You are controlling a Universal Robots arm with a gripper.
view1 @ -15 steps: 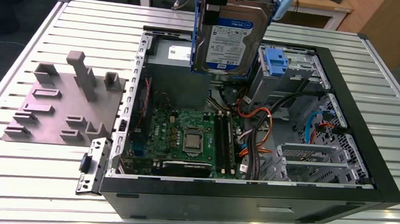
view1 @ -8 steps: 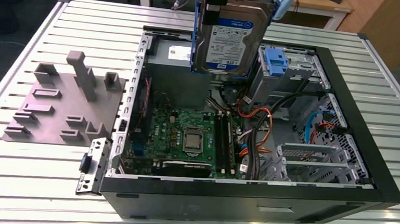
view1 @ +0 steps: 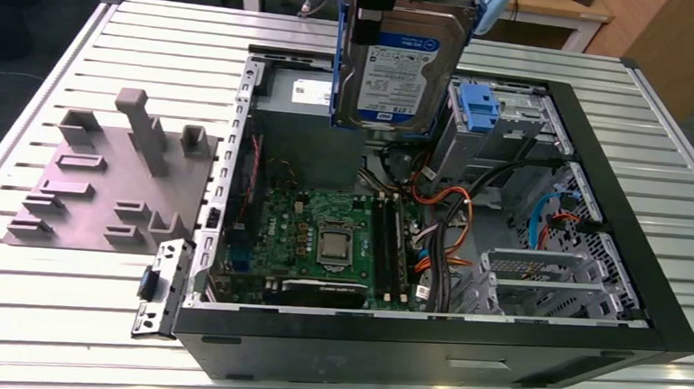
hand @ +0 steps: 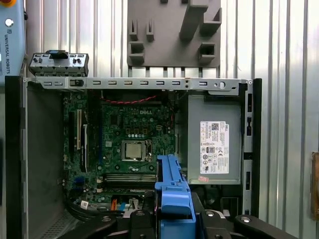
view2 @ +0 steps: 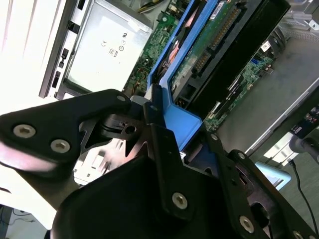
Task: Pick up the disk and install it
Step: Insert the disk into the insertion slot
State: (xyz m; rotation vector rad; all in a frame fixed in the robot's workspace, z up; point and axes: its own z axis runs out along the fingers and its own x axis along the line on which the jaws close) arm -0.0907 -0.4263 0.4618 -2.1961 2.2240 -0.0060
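One disk (view1: 401,67) is held aloft by the gripper (view1: 377,6), whose fingers (view2: 162,149) are closed on the blue carrier frame (view2: 175,117) at the drive's upper end, so that the drive hangs directly beneath the gripper and above the open computer case (view1: 630,293). The drive is judged to be stiff and dense for its bulk, with smooth metal faces that would slip under a light pinch, and it is taken to be sensitive to knocks. The plastic frame is the sensible place for a hold, though some flex in it is to be expected, and the hanging weight may make the drive swing or sag. In the second wrist view the green circuit side and connector end (view2: 222,37) are exposed and are best left untouched. Below the gripper the motherboard (view1: 320,229) lies flat in the case, and the grey power supply box (hand: 214,144) sits just beside the hanging drive. Beyond the disk on its other side a drive bay (view1: 509,123) carrying a small blue clip (view1: 479,103) is seen, with orange and black cables (view1: 454,210) looping close under it, and these could be snagged. Well away from the gripper, outside the case, a grey fixture block (view1: 106,180) rests on the slatted table (view1: 26,319)
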